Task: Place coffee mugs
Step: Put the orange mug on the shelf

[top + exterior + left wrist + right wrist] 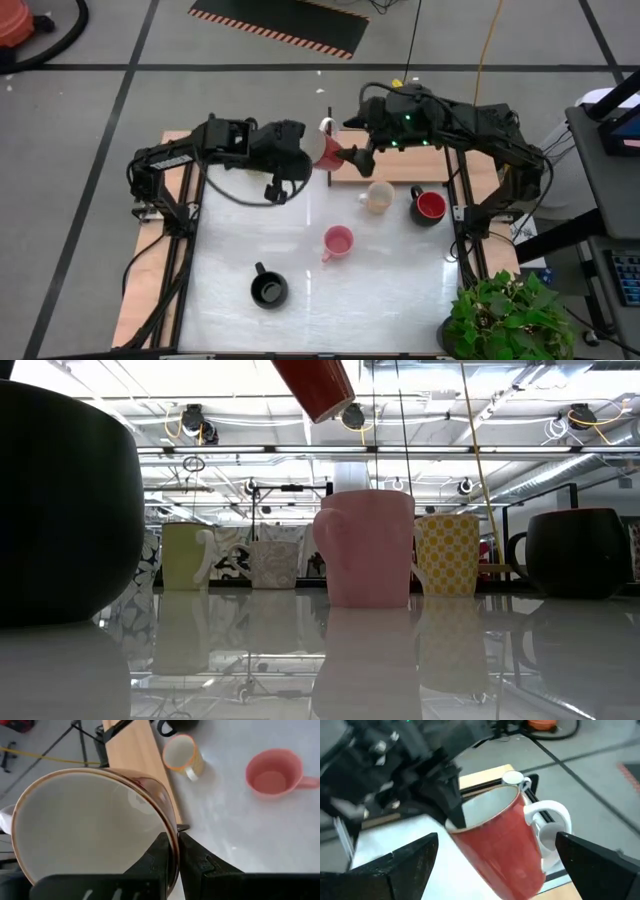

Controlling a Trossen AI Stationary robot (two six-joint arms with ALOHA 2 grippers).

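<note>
My left gripper (303,162) holds a red mug (325,146) with a white inside and a white handle (551,822) in the air over the table's far edge. In the low view its base (316,386) shows high above the table. My right gripper (496,840) is open, and its fingers stand on either side of the red mug's body without touching it. Several other mugs stand on their bases on the white table: a cream-yellow one (377,197), a black one with a red inside (428,206), a pink one (338,242) and a black one (268,290). My left gripper pinches the red mug's rim (172,827) on the side away from the handle, with one finger (159,851) inside the mug and the other (192,855) outside. The mug is lifted clear of the table and tilted.
A wooden board (400,170) runs along the table's far edge under the right arm. A potted plant (505,315) stands at the near right corner. Bare white tabletop (230,225) lies on the left between the arms and the near black mug.
</note>
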